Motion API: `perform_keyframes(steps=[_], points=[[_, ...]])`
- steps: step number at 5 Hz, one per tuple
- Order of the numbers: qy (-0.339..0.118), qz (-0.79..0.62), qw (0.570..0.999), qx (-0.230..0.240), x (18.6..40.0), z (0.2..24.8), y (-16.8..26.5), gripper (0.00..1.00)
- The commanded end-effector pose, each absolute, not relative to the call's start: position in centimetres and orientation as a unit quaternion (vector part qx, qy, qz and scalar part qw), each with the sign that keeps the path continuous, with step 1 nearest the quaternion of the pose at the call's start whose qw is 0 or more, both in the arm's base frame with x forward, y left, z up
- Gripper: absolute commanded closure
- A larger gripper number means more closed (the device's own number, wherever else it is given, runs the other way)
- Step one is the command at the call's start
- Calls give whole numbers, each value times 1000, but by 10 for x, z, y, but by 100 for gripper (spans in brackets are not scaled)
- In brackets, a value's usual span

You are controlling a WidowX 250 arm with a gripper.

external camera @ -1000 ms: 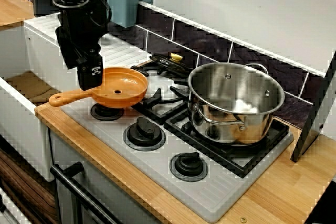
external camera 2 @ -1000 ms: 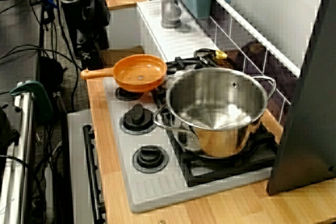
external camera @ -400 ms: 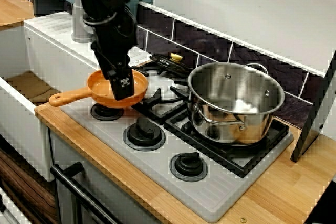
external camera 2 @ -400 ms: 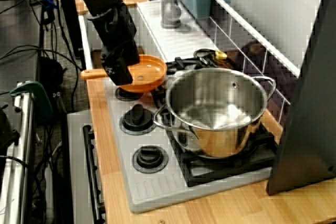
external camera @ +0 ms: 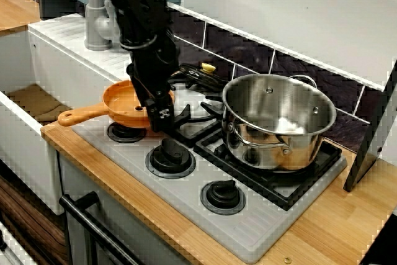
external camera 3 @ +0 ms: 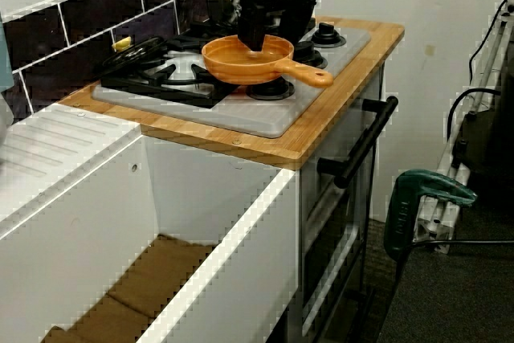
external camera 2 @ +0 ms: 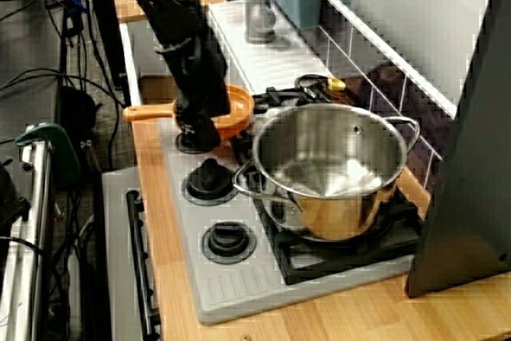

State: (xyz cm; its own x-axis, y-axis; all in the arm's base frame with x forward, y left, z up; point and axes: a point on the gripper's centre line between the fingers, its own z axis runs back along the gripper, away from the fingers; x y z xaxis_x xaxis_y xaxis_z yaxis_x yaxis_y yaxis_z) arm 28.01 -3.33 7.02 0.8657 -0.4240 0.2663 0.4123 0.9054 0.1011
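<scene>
An orange toy frying pan [external camera: 126,103] sits on the hob's near-left burner, its handle [external camera: 79,116] pointing left over the counter edge. My black gripper [external camera: 162,116] hangs low over the pan's right rim, pointing down at the grate. In the view along the counter the gripper [external camera 2: 196,128] covers the pan's [external camera 2: 236,109] left half. From the sink side the gripper [external camera 3: 254,36] straddles the pan's far rim, one finger inside the pan. The fingers are dark against the arm, so the jaw gap does not show in the other views. A steel pot [external camera: 279,122] stands on the right burner.
The grey hob [external camera: 186,198] has three black knobs [external camera: 170,156] along its front. A white sink [external camera 3: 201,222] lies left of the wooden counter [external camera: 80,153], with a grey tap [external camera: 96,20] behind it. A yellow-tipped utensil [external camera: 208,67] lies by the tiles. A dark panel [external camera: 372,134] leans at the right.
The arm swung from left of the pan rightward and down, crossing over the pan to its right rim. Pan and pot have not moved.
</scene>
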Motion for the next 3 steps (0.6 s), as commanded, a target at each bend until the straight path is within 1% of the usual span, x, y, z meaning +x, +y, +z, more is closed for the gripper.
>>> perform_keyframes(steps=[1, 2, 3], points=[[-152, -196, 968, 46, 283, 73, -37, 100], [-145, -207, 966, 55, 282, 77, -38, 100], [-147, -212, 964, 62, 280, 78, -39, 100]])
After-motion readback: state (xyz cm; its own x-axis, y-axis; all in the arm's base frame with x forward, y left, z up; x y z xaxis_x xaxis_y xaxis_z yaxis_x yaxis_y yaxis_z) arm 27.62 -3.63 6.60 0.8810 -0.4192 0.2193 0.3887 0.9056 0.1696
